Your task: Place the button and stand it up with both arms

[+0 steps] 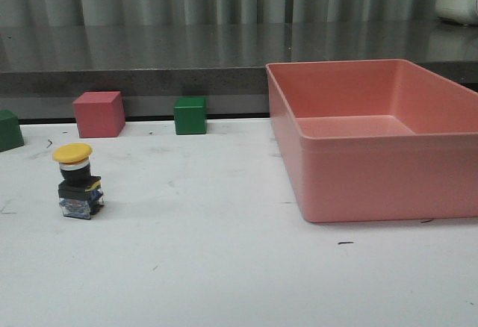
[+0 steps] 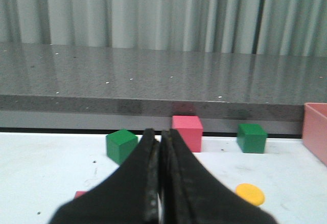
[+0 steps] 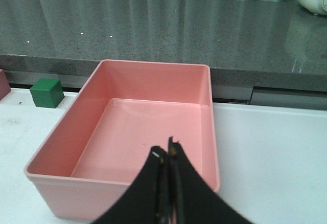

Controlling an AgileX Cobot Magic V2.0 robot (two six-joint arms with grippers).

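The button [image 1: 78,182] stands at left of frame, likely light, rigid, top-heavy; grip its black body. Both grippers, left [image 2: 159,173] and right [image 3: 167,178], are closed, empty.

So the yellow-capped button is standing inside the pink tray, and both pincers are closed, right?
Not quite. The button stands upright on the white table, well to the left of the pink tray, not inside it; the front view shows this, and the right wrist view shows nothing in the tray. The rest holds: the left pincer and right pincer are both closed.
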